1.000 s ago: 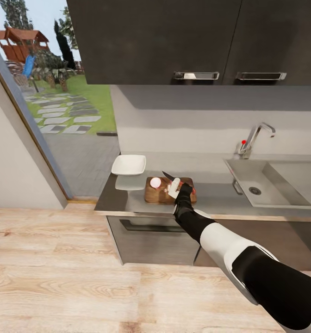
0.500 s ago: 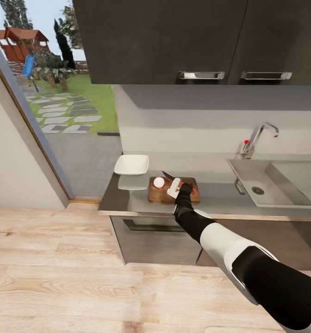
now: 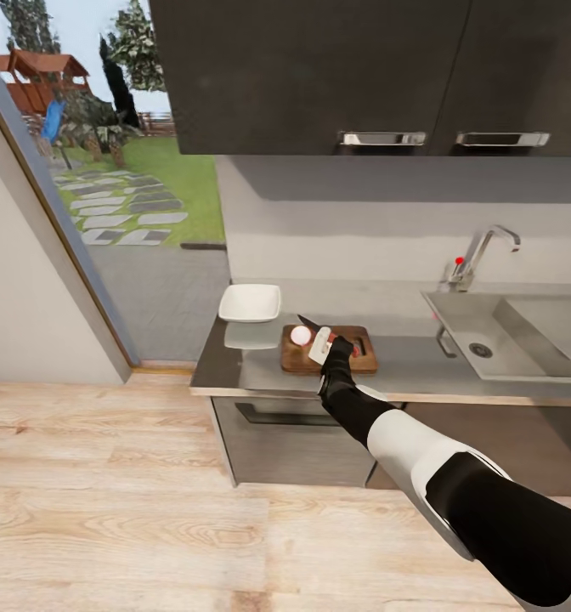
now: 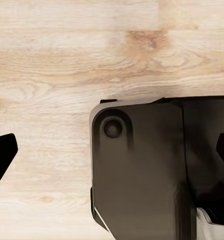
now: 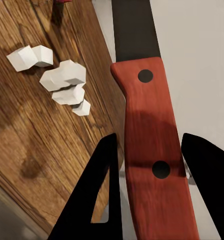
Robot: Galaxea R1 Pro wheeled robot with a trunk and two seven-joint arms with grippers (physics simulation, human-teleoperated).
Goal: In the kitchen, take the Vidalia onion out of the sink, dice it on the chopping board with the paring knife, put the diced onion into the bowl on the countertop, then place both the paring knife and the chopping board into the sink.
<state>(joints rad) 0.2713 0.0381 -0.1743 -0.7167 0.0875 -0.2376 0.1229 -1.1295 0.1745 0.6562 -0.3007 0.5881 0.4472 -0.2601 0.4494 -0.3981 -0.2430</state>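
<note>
The brown chopping board lies on the grey countertop. A pale round onion sits on its left end. My right gripper hovers over the board, shut on the paring knife, whose dark blade reaches over the onion. In the right wrist view the black fingers clamp the red-orange handle, and several small white onion pieces lie on the board beside it. The white bowl stands left of the board. My left gripper hangs open over the floor.
The steel sink with its chrome faucet is set into the counter at the right. Dark wall cabinets hang above. A glass door at the left gives onto a garden. Wooden flooring lies in front of the counter.
The whole view has shifted, the kitchen sliding to the right in the picture. The knife blade now stands closer to the onion on the board.
</note>
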